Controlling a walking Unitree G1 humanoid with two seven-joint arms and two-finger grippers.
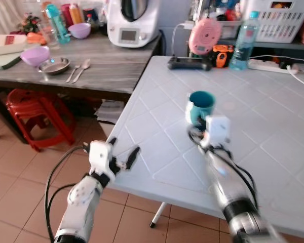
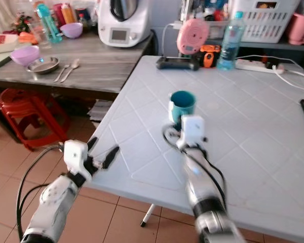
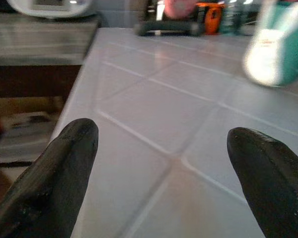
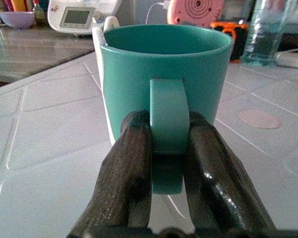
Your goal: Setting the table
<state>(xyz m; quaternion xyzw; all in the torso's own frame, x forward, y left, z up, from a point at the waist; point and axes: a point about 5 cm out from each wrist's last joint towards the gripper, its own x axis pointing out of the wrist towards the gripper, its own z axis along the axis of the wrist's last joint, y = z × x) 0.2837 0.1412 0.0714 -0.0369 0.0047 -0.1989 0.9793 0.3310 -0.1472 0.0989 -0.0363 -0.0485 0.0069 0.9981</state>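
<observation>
While upright above white table [image 1: 273,131], teal mug [image 4: 161,74], handle pinched by right pincer [image 4: 168,163], left pincer [image 3: 164,163] spread.

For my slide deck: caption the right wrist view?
Right tool pinching the teal mug by its handle above the white table.

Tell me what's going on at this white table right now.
The robot's right claw is shut on the handle of a teal mug that is held above the white table. Its left claw hangs open at the table's near edge, holding nothing. Bowls and spoons sit on the wooden table to the left.
</observation>
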